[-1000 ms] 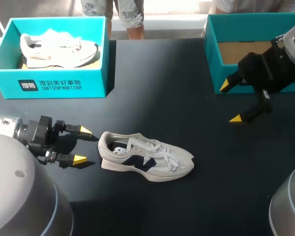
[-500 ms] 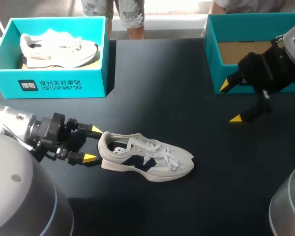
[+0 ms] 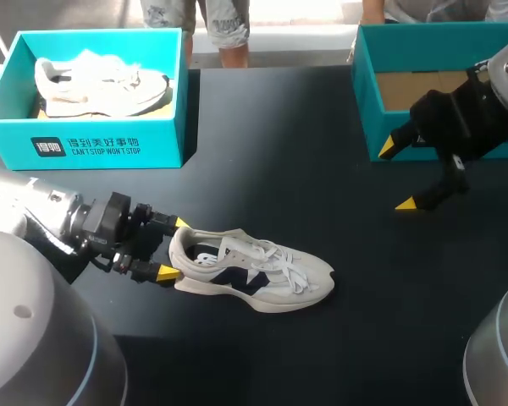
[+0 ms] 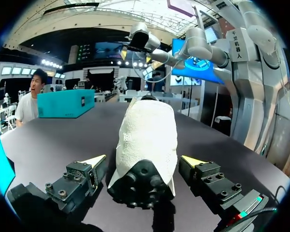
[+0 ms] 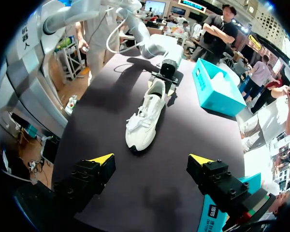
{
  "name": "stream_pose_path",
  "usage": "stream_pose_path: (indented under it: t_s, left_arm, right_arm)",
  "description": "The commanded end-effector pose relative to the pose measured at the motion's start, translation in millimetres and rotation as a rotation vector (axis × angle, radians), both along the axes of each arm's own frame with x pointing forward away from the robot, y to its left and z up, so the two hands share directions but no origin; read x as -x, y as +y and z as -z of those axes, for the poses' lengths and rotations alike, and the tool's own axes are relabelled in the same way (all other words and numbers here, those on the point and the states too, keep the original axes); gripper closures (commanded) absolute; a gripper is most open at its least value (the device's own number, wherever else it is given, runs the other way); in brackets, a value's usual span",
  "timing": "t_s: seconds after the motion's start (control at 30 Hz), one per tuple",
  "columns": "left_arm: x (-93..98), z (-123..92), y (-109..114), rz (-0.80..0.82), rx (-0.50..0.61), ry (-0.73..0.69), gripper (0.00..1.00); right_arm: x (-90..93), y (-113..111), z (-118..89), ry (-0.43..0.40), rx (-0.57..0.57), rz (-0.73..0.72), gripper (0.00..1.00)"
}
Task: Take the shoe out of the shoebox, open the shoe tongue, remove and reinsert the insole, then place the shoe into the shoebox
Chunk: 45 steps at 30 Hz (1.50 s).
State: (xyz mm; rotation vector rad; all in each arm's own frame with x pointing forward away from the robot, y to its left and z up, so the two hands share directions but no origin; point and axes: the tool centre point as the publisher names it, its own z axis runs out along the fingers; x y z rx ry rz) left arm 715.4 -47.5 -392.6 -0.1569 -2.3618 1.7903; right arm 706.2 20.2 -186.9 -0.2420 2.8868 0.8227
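Low in the middle of the head view, the shoe [image 3: 252,275] stands on its sole on the table, heel toward the frame's left and toe toward its right. It is out of both boxes, so the first step looks done. The tongue is not yet opened, and laces lie across it.

The left gripper [image 3: 173,249] sits at the heel with its fingers spread wide. The left wrist view shows one yellow tip on each side of the heel, with a gap showing on both sides, so it grips nothing yet. I judge it is set to take hold of the heel and steady the shoe for the tongue step.

The right gripper [image 3: 397,175] hangs at the right of the frame, just in front of the right box [image 3: 368,101]. It is wide open, empty and well apart from the shoe. That box shows only a bare cardboard floor. The left box [image 3: 85,144], at upper left, holds a second pale shoe [image 3: 102,85].

The next move likely calls for the left fingers to close evenly on the heel without pushing the shoe along. The right arm must then cross to the laces and lift the tongue.
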Motion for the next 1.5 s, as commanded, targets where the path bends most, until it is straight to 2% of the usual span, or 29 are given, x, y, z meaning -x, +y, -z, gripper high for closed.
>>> stream_pose_path:
  t_s: [0.03,0.2,0.37,0.4,0.43,0.47,0.5,0.63,0.9,1.13,1.33,1.5]
  left_arm:
    - [4.9,5,-5,0.008,0.006,0.008,0.0]
    - [9.1,11,-9,-0.005,0.01,0.016,0.0]
    - [4.9,13,-12,-0.024,0.004,0.001,0.0]
    - [4.1,12,-12,-0.03,0.007,-0.003,0.51]
    - [3.5,12,-13,-0.026,0.004,-0.003,0.65]
    - [3.5,12,-13,-0.027,0.003,-0.003,0.86]
    - [3.5,12,-13,-0.027,0.002,-0.004,1.0]
    - [6.6,11,-12,-0.03,-0.003,-0.012,1.0]
    - [7.8,6,-4,-0.14,0.029,-0.041,1.0]
    - [0.6,4,2,-0.255,0.049,-0.049,1.0]
    - [-5.3,6,-1,-0.301,0.052,-0.042,1.0]
    - [-9.5,6,-12,-0.297,0.052,-0.034,1.0]
  right_arm:
    - [-1.3,1,1,0.002,0.002,-0.001,0.0]
    - [-1.3,1,1,0.002,0.002,-0.001,0.0]
    - [-1.3,1,1,0.002,0.002,-0.001,0.0]
    - [-1.3,1,1,0.002,0.002,-0.001,0.0]
    - [-1.3,1,1,0.002,0.002,-0.001,0.0]
    - [-1.3,1,1,0.002,0.002,-0.001,0.0]
    - [-1.3,1,1,0.002,0.002,-0.001,0.0]
    - [-1.3,1,1,0.002,0.002,-0.001,0.0]
    - [-1.3,1,1,0.002,0.002,-0.001,0.0]
    - [-1.3,1,1,0.002,0.002,-0.001,0.0]
    - [-1.3,1,1,0.002,0.002,-0.001,0.0]
    - [-1.3,1,1,0.002,0.002,-0.001,0.0]
